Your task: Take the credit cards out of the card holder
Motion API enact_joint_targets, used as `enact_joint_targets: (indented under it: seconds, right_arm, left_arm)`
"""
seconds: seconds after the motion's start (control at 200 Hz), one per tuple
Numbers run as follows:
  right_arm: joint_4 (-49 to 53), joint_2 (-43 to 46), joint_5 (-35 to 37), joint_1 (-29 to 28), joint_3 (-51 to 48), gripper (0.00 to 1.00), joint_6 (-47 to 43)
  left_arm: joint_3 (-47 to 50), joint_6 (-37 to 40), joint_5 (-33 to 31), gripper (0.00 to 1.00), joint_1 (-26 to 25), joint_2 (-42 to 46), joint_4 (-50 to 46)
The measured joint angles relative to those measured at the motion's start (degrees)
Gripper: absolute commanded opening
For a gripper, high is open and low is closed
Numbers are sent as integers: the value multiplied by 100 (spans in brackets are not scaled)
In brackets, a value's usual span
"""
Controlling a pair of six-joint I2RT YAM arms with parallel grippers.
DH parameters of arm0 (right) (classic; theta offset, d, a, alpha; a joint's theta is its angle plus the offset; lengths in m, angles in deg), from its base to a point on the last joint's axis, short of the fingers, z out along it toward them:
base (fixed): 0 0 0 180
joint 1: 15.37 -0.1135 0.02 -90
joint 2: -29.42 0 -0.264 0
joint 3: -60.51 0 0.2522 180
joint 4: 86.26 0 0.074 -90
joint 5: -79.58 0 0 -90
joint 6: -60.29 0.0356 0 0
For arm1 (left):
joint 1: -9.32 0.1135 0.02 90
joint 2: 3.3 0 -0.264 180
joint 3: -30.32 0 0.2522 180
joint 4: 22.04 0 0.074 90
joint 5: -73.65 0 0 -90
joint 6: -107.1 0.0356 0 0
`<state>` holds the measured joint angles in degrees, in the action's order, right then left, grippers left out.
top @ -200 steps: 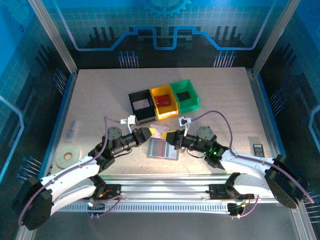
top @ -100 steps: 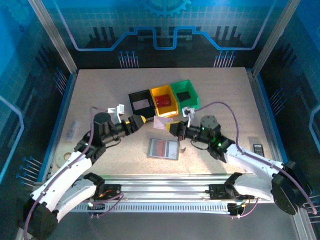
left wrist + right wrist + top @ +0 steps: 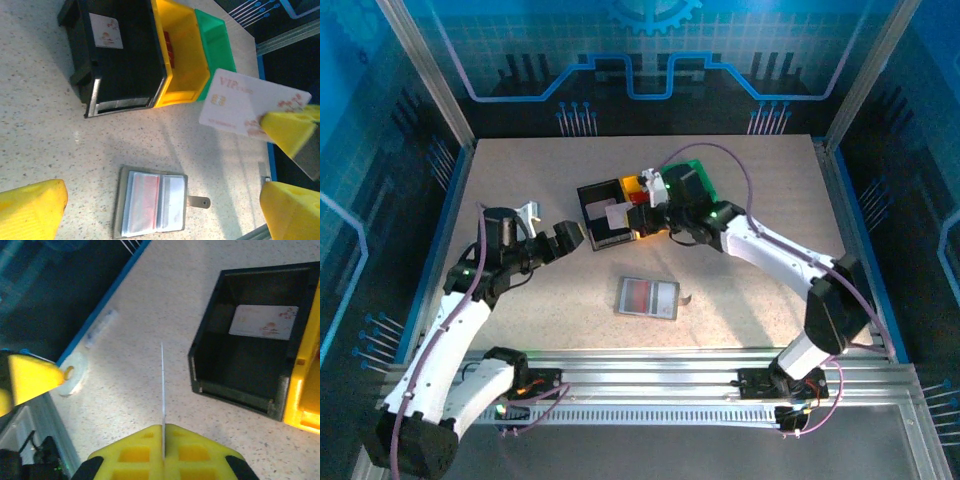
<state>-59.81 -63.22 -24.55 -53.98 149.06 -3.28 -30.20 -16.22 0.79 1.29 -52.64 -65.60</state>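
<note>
The grey card holder (image 3: 648, 297) lies open on the table, with a reddish card and a whitish card in its see-through sleeves (image 3: 150, 201). My right gripper (image 3: 638, 216) is shut on a white credit card (image 3: 617, 213), held in the air at the black bin (image 3: 605, 228). In the left wrist view this VIP card (image 3: 240, 102) hangs from the yellow fingers (image 3: 287, 131); in the right wrist view it stands edge-on (image 3: 162, 385) from the shut gripper (image 3: 163, 432). Another card (image 3: 264, 320) lies inside the bin. My left gripper (image 3: 565, 237) hangs open, left of the bin, holding nothing.
A yellow bin (image 3: 182, 55) and a green bin (image 3: 216, 47) stand in a row beside the black one (image 3: 120, 55). A tape roll (image 3: 75, 374) and a white tube (image 3: 101, 326) lie near the left table edge.
The left gripper let go of the card and drew back to the left. The right gripper carried the card away from the holder, up to the black bin.
</note>
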Motion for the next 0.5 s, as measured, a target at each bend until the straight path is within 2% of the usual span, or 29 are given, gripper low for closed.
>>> enact_joint_targets:
  seconds: [0.16,0.5]
  right_arm:
    - [839,-949,321,-24,1202,0,-212]
    - [1698,-2745,549,-70,2973,0,-227]
  left_arm:
    - [0,175,-374,99,7,190,-212]
    - [0,503,-994,99,33,348,-531]
